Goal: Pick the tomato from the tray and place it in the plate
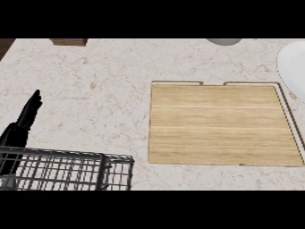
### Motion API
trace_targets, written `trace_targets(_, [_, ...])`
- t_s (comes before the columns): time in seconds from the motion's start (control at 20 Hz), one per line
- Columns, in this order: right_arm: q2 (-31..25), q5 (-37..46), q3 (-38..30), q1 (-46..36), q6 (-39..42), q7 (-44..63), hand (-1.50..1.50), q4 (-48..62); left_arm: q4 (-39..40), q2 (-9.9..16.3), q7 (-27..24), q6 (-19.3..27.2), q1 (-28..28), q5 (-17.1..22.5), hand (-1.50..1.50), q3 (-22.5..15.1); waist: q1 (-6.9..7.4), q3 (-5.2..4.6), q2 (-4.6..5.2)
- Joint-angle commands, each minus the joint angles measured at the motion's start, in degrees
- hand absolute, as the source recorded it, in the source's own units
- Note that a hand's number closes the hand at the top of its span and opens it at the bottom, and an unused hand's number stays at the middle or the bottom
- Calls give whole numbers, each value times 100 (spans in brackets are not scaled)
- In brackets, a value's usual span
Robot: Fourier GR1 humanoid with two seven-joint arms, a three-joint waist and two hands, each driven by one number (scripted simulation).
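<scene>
- Nearest the view: wire rack [56, 172], dark grey, sitting at the counter's lower left corner, partly screening the black hand behind it.
- Left hand [19, 132] at the counter's left edge, fingers straight and pointing up, clasping nothing; looks parked at rest, out of the working area.
- Right hand nowhere in view.
- Outward from the hand: bare stretch of speckled counter [95, 80], then wooden tray [224, 125] right of centre, lying flat, its surface bare.
- Tomato not to be seen, neither on the tray nor anywhere else on the counter; whereabouts cannot be told.
- White plate [303, 71] at the counter's upper right corner, just beside the tray's far right corner, cut off by the view's edge; visible part bare, likely set close for a short carry.
- Along the far edge: small brown block [68, 42] toward the left, grey rounded object [224, 41] toward the right, both only partly shown.
</scene>
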Motion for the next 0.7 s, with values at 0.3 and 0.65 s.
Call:
trace_targets(0.3, [326, 523, 176, -1187, 1056, -244, 150, 626, 207, -84, 78, -121, 43, -32, 0, -93, 195, -69, 18])
trace_targets(0.65, [1019, 1225, 665, -2121, 1098, 535, 150, 828, 253, -160, -20, -21, 200, -227, 0, -155, 223, -83, 6])
